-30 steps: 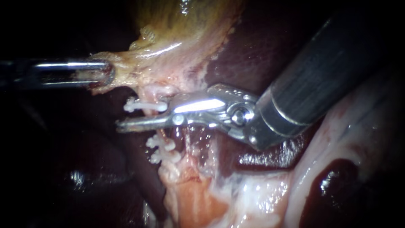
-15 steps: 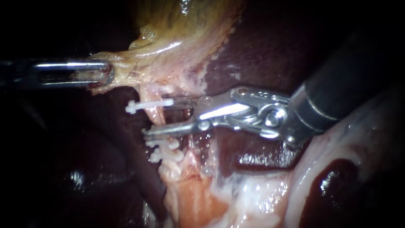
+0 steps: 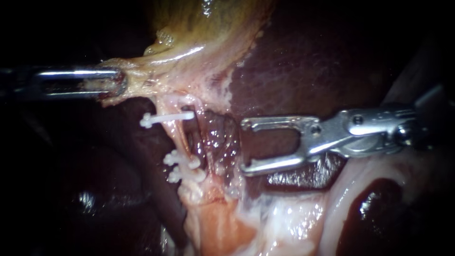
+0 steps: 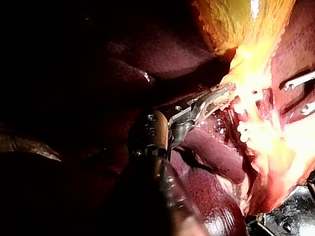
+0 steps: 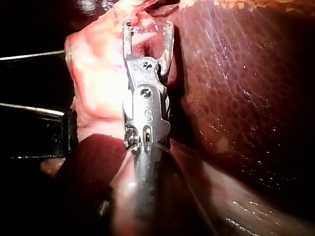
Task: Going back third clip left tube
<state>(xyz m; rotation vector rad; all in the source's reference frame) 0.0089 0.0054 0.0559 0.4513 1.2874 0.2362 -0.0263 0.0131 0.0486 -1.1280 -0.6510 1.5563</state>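
A pale tube runs down from the gallbladder's neck. It carries a white clip high up and two more white clips close together lower down. My right instrument hangs to the right of the tube, clear of it, its jaws wide open and empty; the right wrist view also shows the right instrument open. My left instrument is shut on pale gallbladder tissue and holds it out to the left. Seen from the left wrist, the left instrument grips that same fringe beside the clips.
The yellow-green gallbladder lies at the top, with dark liver behind the right instrument. Pale, wet tissue spreads below the tube. More dark liver fills the lower left.
My right instrument has drawn back to the right, off the tube, with its jaws open. The upper clip stays on the tube. The left instrument has not moved.
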